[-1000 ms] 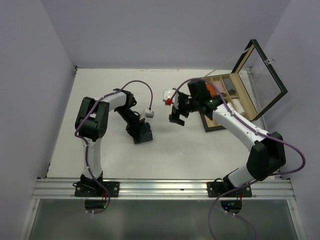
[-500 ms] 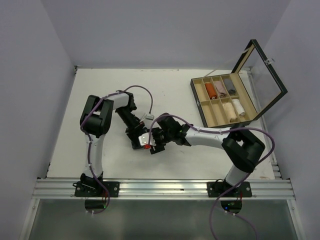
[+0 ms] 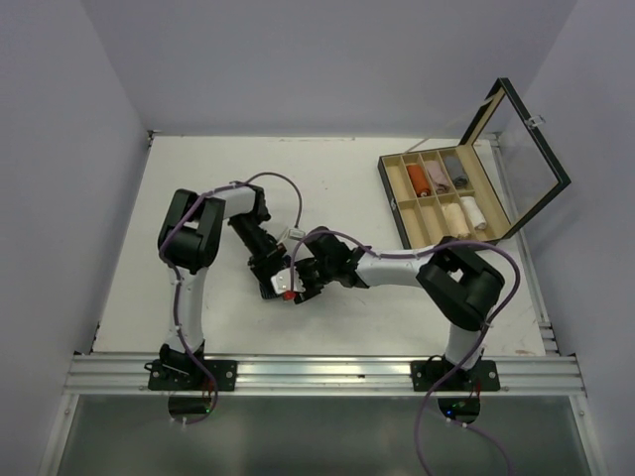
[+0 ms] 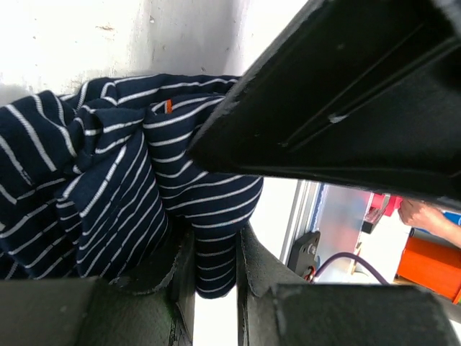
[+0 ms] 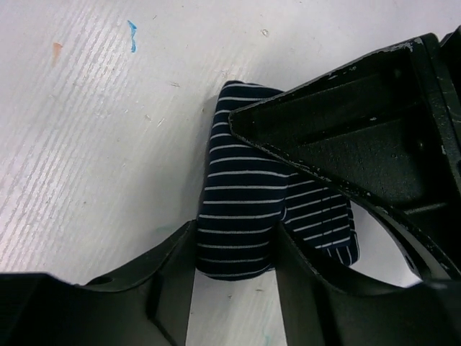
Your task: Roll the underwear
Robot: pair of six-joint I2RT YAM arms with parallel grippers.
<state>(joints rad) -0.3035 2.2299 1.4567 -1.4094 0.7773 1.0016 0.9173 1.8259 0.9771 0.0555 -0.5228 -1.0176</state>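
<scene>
left hand (image 4: 205,213), right hand (image 5: 234,216) around navy underwear (image 4: 108,180)

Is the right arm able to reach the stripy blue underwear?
Probably yes. The right pincer sits around the rolled navy striped underwear, with nothing between them. The left pincer clamps the same cloth close by, so it looks crowded.

- The white table (image 3: 198,178) carries a compartmented wooden box (image 3: 393,206) at its far right, glass lid (image 3: 526,149) propped open.
- A navy striped underwear (image 5: 238,209), bunched into a loose roll, rests on the bare surface well left of the box and nearer the front.
- Small blue (image 5: 132,29) and orange (image 5: 56,49) marks stain the top (their place relative to the box cannot be told).
- A metal rail (image 3: 327,374) edges the table, in front of the box.
</scene>
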